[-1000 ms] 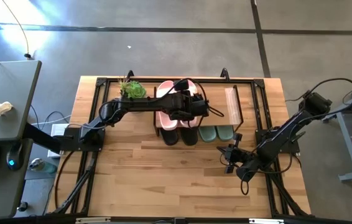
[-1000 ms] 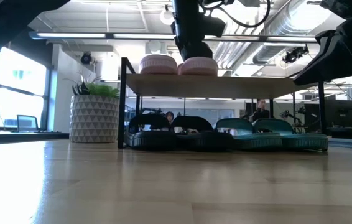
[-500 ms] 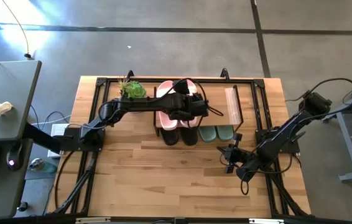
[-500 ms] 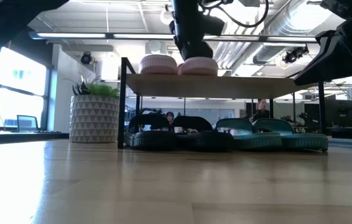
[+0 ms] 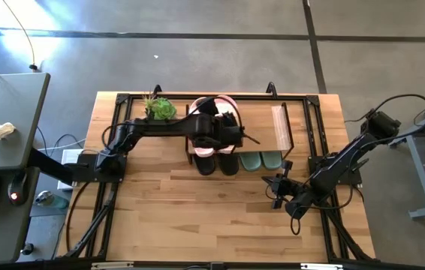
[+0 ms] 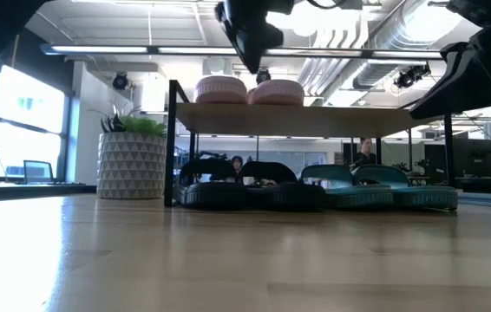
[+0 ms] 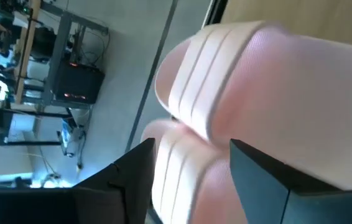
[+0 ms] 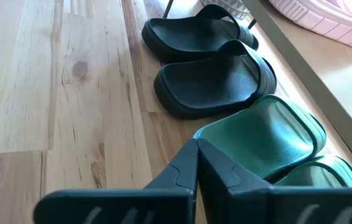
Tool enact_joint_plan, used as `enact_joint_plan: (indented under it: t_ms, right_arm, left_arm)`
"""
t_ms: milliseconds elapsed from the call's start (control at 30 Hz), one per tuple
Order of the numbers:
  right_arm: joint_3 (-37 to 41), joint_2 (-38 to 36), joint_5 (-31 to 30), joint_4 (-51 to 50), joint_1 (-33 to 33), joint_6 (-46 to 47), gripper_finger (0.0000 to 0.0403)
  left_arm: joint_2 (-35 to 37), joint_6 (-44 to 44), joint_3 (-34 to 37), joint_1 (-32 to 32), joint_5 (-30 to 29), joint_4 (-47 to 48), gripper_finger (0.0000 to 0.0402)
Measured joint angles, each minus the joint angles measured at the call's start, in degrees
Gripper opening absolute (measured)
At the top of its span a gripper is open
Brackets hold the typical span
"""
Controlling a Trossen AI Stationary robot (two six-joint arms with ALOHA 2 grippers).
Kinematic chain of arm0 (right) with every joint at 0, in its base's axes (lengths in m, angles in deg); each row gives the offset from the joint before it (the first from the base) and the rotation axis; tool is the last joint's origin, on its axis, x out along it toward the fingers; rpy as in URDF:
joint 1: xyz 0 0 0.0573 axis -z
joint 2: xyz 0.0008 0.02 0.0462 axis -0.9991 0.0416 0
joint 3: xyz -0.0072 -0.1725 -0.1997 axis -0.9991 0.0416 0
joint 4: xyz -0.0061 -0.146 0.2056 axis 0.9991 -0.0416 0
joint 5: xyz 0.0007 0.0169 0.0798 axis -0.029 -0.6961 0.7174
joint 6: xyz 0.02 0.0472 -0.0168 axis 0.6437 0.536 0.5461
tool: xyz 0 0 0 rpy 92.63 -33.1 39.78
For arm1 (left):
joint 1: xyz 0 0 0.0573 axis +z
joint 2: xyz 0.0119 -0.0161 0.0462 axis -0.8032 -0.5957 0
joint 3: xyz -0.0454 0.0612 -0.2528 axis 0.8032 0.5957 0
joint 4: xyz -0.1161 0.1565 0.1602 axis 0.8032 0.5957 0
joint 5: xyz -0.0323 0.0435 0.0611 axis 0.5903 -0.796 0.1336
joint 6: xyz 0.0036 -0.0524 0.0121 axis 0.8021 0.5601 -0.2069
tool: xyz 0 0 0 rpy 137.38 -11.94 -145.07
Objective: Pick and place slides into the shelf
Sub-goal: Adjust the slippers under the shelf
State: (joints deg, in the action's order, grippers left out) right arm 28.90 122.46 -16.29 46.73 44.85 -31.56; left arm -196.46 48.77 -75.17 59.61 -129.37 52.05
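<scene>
Pink slides (image 6: 248,90) sat side by side on the shelf (image 6: 315,119) top at its 9 o'clock end, long axes running 12-to-6. Black slides (image 8: 204,62) and green slides (image 8: 269,146) lay beneath, likewise aligned. Left gripper (image 5: 231,136) hovered over the pink pair, fingers apart. Right gripper (image 5: 278,187) waited at 4 o'clock, fingers together.
</scene>
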Motion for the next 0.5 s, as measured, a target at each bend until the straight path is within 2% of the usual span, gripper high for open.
enact_joint_plan:
  t_ms: [100,233,333,500]
  right_arm:
    - [0.0,0.0,0.0,0.0,-0.02,-0.02,0.0]
    - [0.0,0.0,0.02,0.02,-0.01,0.02,0.0]
    - [0.0,0.0,0.55,0.09,0.0,0.04,0.0]
    - [0.0,0.0,3.28,1.17,0.09,-0.04,0.0]
  left_arm:
    - [2.08,5.5,0.0,-2.17,0.76,4.08,0.0189]
    - [5.56,12.06,0.01,-5.89,4.78,9.18,0.0179]
    - [7.77,12.46,0.06,-9.57,10.01,8.82,0.0168]
    - [9.73,13.21,0.02,-17.14,14.3,8.85,0.0148]
